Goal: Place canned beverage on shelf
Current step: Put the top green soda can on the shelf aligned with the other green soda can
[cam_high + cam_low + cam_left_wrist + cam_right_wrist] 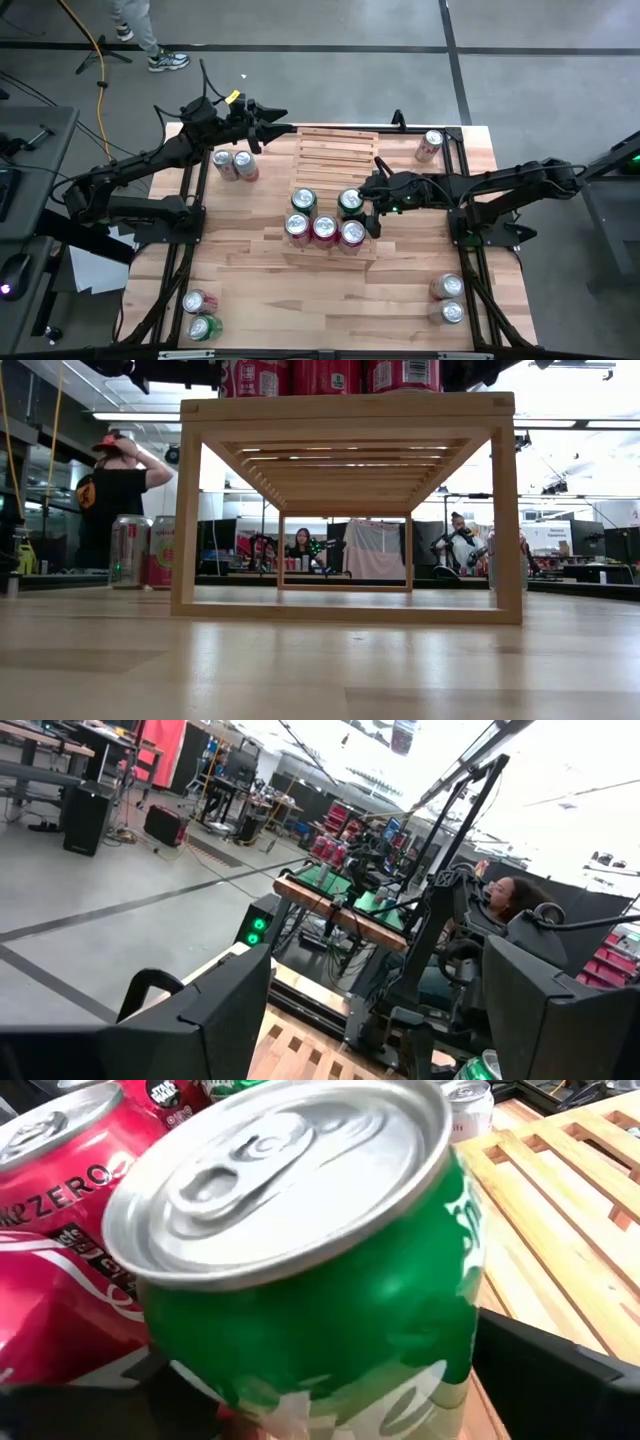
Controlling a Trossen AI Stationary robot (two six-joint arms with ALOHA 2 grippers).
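- Pale wood shelf (335,150) holds five cans: three in its front row (324,229), two behind.
- The right gripper (365,208) sits around the green can (350,203) there; I cannot tell if it squeezes.
- Farther back, the left gripper (275,120) hangs partly open, holding nothing.

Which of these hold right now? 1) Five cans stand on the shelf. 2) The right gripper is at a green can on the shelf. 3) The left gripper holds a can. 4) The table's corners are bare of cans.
1) True: five cans stand on the shelf.
2) True: the right gripper is at the green can, fingers either side.
3) False: the left gripper is open, holding nothing, beyond the shelf's far end.
4) False: spare cans lie near the corners.
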